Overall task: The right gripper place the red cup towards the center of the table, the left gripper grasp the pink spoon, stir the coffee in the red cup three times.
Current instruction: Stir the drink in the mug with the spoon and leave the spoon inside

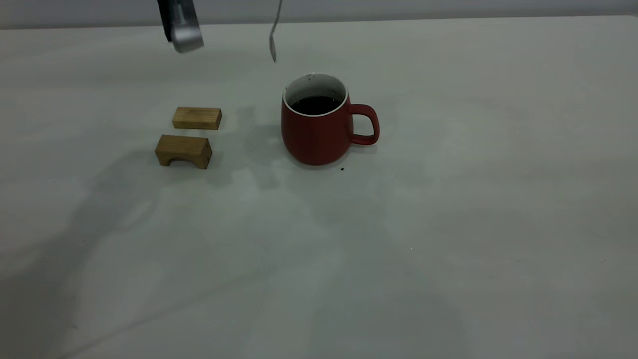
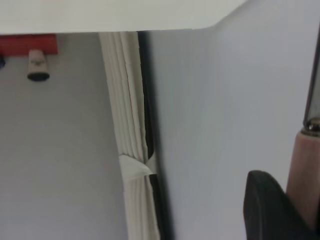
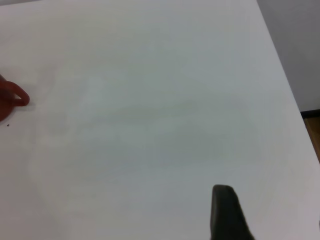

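The red cup (image 1: 319,134) stands upright near the middle of the table (image 1: 448,224), with its handle toward the right and dark coffee (image 1: 315,104) inside. The pink spoon (image 1: 273,42) hangs bowl down above the cup's far left rim, clear of the coffee. My left gripper (image 2: 295,192) is shut on its pink handle (image 2: 303,170); the exterior view shows only that arm's silver module (image 1: 184,31). My right gripper (image 3: 280,200) is open and holds nothing, out over bare table on the right. One dark finger (image 3: 225,212) shows, and the cup's handle (image 3: 12,97) lies far off.
Two tan wooden blocks (image 1: 197,117) (image 1: 183,150) lie left of the cup. A small dark speck (image 1: 342,169) sits by the cup's base. The table's right edge (image 3: 295,95) runs close to the right gripper. A pale curtain (image 2: 130,125) hangs beyond the left gripper.
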You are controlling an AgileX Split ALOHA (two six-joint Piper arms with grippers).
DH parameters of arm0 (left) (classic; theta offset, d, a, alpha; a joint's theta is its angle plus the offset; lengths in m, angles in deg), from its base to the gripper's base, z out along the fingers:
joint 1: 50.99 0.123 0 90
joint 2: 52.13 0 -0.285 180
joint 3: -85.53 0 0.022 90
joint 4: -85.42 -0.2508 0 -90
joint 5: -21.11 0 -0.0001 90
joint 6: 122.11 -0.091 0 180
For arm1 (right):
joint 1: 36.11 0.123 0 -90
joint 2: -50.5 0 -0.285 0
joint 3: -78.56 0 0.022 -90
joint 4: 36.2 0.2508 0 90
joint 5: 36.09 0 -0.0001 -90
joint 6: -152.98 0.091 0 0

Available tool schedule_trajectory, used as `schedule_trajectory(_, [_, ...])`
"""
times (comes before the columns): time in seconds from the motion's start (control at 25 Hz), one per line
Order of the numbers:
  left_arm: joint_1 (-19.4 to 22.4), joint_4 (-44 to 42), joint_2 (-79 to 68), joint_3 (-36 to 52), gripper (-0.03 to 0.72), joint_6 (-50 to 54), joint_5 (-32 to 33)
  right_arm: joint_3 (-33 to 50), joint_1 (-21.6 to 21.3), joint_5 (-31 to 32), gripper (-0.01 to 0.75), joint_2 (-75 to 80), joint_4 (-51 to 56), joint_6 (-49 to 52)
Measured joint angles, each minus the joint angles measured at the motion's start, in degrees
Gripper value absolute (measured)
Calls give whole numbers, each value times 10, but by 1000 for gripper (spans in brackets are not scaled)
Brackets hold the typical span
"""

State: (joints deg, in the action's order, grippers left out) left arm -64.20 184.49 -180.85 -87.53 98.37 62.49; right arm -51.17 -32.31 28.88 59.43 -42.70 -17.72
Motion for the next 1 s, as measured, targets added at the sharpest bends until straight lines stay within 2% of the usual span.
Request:
schedule_trajectory(0.16, [-12, 1, -16, -4, 138, 57, -4, 0, 0, 1, 475, 0, 0, 0])
schedule_trajectory(0.32, [-28, 1, -33, -16, 138, 105, -33, 0, 0, 1, 475, 0, 1, 0])
schedule_trajectory(0.48, [-38, 1, -50, -40, 138, 113, -67, 0, 0, 1, 475, 0, 1, 0])
schedule_trajectory(1.0, [-63, 5, -145, -152, 138, 116, -80, 0, 0, 1, 475, 0, 1, 1])
